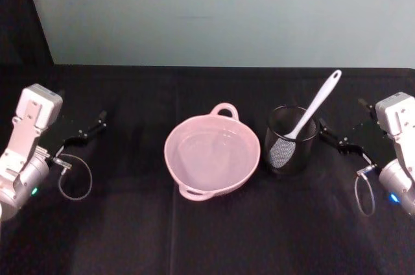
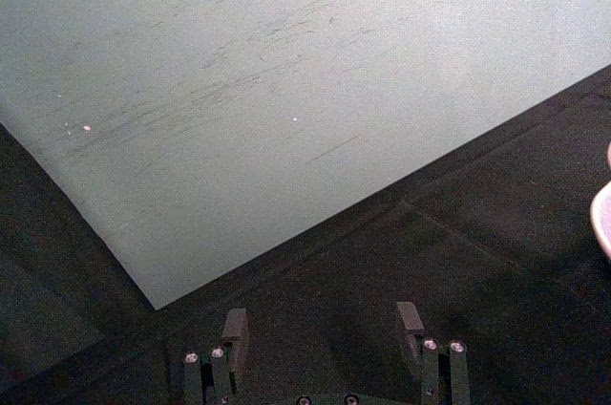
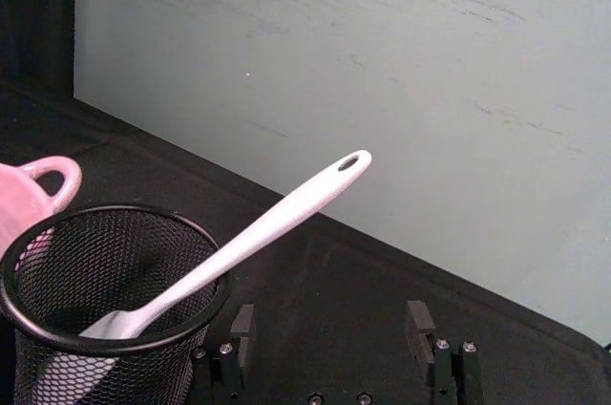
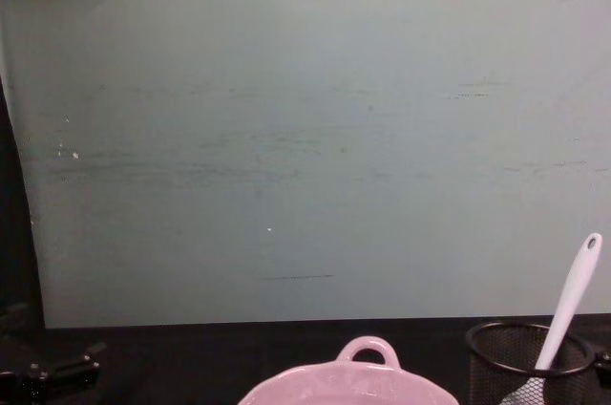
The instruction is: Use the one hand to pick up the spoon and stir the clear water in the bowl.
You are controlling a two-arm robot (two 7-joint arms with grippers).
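Note:
The white spoon (image 1: 316, 105) stands tilted in a black wire-mesh cup (image 1: 290, 152), its holed handle leaning up to the right. Just left of the cup is the pink bowl (image 1: 172, 166), holding clear water (image 1: 211, 157) with faint glints. My right gripper (image 1: 337, 126) hovers right of the cup, and the right wrist view shows this gripper (image 3: 330, 319) open and empty, a short way from the spoon (image 3: 277, 219). My left gripper (image 1: 87, 122) is parked at the far left, open and empty (image 2: 325, 324). The spoon (image 4: 570, 300) and bowl (image 4: 368, 381) also show in the chest view.
A black cloth (image 1: 130, 236) covers the table, and a pale green wall (image 1: 227, 9) runs along its far edge. Cable loops hang under both wrists (image 1: 74, 181). The mesh cup (image 3: 105, 300) stands between the right gripper and the bowl's looped handle (image 3: 48, 181).

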